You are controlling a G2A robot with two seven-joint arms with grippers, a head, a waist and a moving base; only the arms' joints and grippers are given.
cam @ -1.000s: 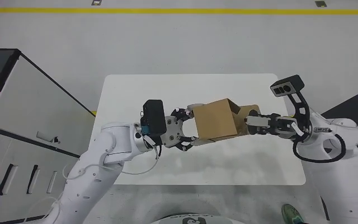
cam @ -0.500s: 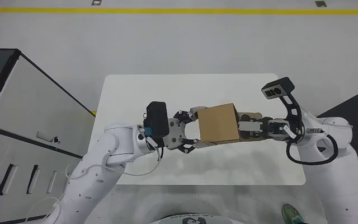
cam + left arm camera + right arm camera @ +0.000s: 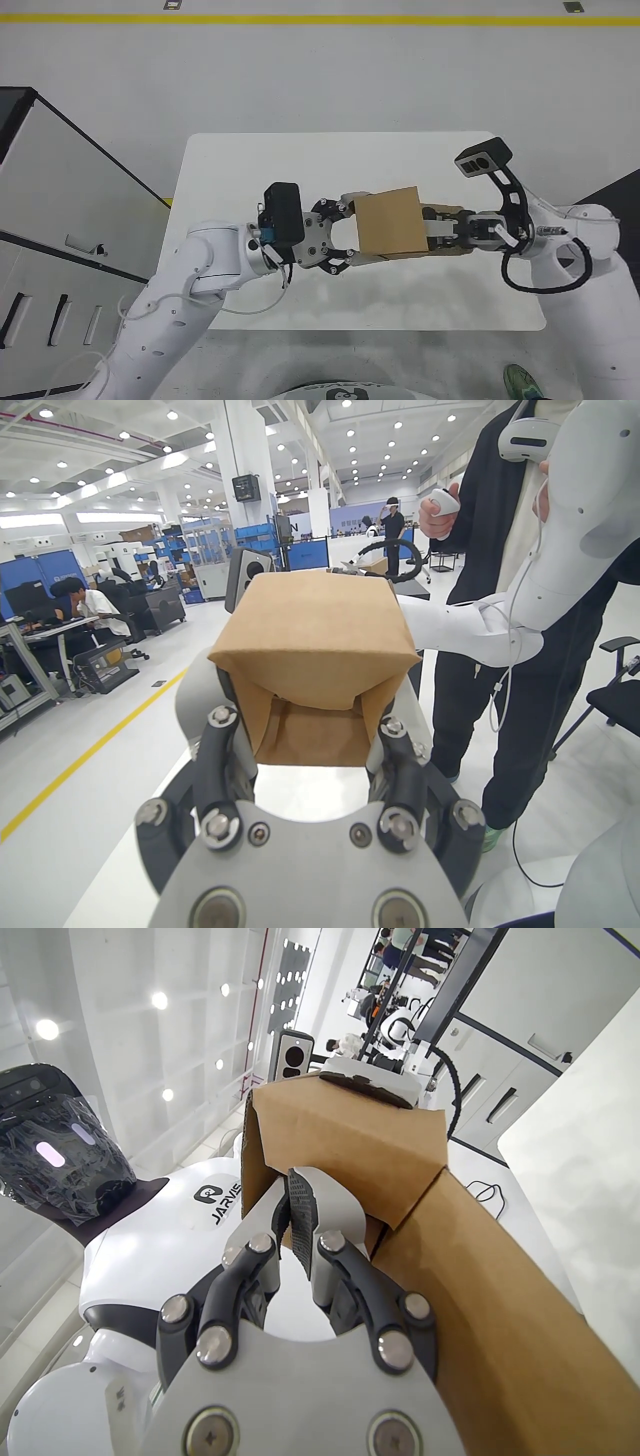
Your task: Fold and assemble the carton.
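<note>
A brown carton [image 3: 392, 222] hangs above the middle of the white table [image 3: 300, 160]. My left gripper [image 3: 353, 232] is shut on its left end. In the left wrist view the fingers [image 3: 225, 720] press on both side walls of the carton [image 3: 315, 635], whose open end faces the camera with flaps tucked inward. My right gripper [image 3: 432, 232] sits at the carton's right end. In the right wrist view this gripper [image 3: 285, 1195] is shut, with its tips pushed against the carton [image 3: 350, 1148] beneath a folded flap. A long flap [image 3: 500, 1308] runs alongside the gripper.
A grey cabinet [image 3: 40, 180] stands off the table's left edge. Bare table surface lies all around and below the held carton.
My right gripper has moved left, up against the carton's right end, and the flap there has folded in. The carton has turned more level, and the left gripper has shifted slightly right.
</note>
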